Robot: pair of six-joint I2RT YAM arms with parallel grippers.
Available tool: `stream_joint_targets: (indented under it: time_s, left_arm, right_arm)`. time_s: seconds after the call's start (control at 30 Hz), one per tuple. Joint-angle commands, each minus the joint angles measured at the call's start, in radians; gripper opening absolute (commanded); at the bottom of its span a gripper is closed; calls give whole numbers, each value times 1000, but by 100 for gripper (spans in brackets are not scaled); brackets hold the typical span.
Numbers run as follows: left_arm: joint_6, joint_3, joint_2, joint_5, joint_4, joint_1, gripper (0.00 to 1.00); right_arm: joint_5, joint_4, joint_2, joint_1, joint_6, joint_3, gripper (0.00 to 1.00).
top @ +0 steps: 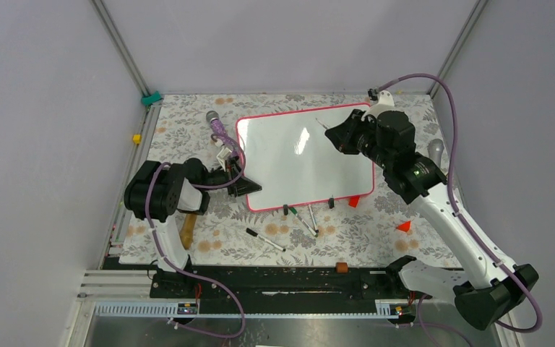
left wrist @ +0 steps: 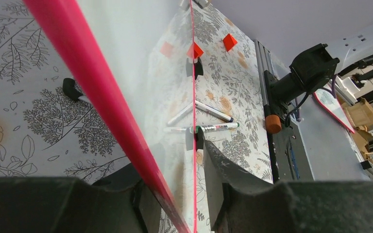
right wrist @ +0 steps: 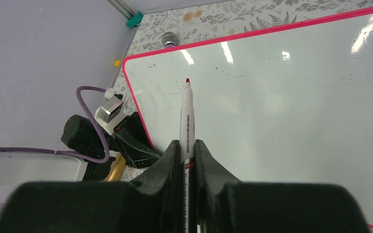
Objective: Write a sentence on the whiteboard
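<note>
Two robot arms work over a whiteboard (top: pixel 289 159) that is blank: no letter of the sentence shows, only faint grey smudges and glare, so by the look of it all of the writing is left to do. The right gripper (right wrist: pixel 187 145) is closed narrowly on a slim white-barrelled red marker (right wrist: pixel 186 114), uncapped, which sticks straight out ahead of its fingers with its small red tip over the board's upper middle area. The tip is well above the surface, not touching it. The board lies directly ahead of and beneath this gripper, glossy and smooth, with rounded corners. The left gripper (left wrist: pixel 175 194) is clamped on the board's edge, the thin pink-red frame (left wrist: pixel 102 82) running between its matte black fingers and away in front of them. Beyond that grip, along the board's long edge, sit two small black clips (top: pixel 331 203), and just past them several loose markers (top: pixel 265 240) lie on a floral cloth (top: pixel 361 238) printed with grey leaves.
</note>
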Motion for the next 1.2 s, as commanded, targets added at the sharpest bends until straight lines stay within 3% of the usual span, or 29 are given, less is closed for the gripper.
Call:
stream_joint_targets:
  time_s: [0.0, 0.23, 0.37, 0.8, 0.87, 0.97, 1.17]
  left_arm:
    - [0, 50, 48, 77, 59, -7, 33]
    - [1, 69, 69, 121, 60, -1, 27]
    - [-82, 91, 106, 117, 60, 12, 28]
    - [-125, 117, 129, 141, 60, 18, 46]
    - [-120, 115, 126, 144, 59, 18, 41]
    - [-111, 114, 122, 157, 59, 18, 19]
    - [-110, 110, 116, 169, 59, 18, 20]
  right_arm:
    - [29, 4, 13, 29, -24, 59, 0]
    - [80, -14, 45, 79, -46, 86, 0]
    - [93, -14, 52, 93, -51, 87, 0]
    - [92, -12, 45, 101, -62, 77, 0]
    - [89, -12, 42, 103, -62, 74, 0]
    - [89, -11, 38, 104, -64, 67, 0]
    - [83, -8, 34, 104, -66, 58, 0]
